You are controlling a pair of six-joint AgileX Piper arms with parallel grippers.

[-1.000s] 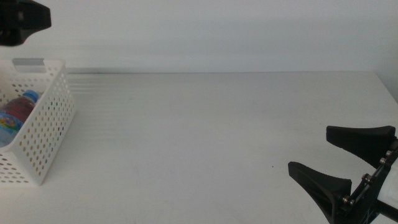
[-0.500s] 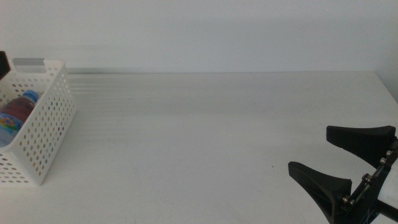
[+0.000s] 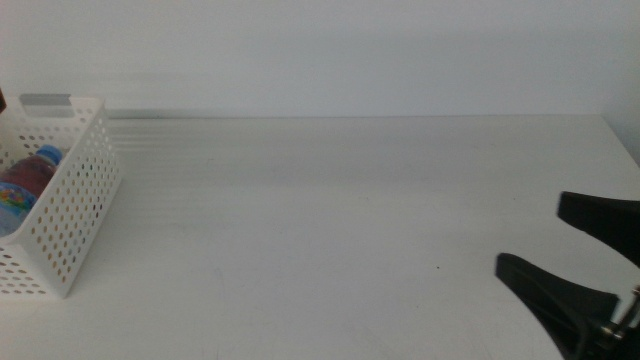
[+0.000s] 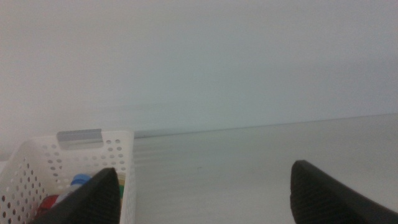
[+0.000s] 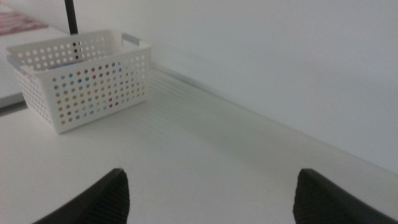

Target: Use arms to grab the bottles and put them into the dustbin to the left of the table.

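Note:
The white perforated dustbin (image 3: 62, 205) stands at the table's (image 3: 330, 220) left edge. A bottle with a blue cap (image 3: 32, 172) lies inside it. In the left wrist view the dustbin (image 4: 74, 152) is just beyond my left gripper (image 4: 205, 167), which is open and empty. A blue cap (image 4: 79, 181) and something red (image 4: 48, 203) show inside the bin. My right gripper (image 3: 530, 235) is open and empty at the table's front right corner. In the right wrist view (image 5: 211, 171) it faces the far-off dustbin (image 5: 81, 81). No bottle stands on the table.
A white wall runs behind the table. A dark upright bar (image 5: 71, 15) shows behind the dustbin in the right wrist view. The table's right edge (image 3: 625, 145) is near my right gripper.
The left arm, dark at the upper left a second ago, has left the middle view. My right gripper has drawn back toward the lower right corner.

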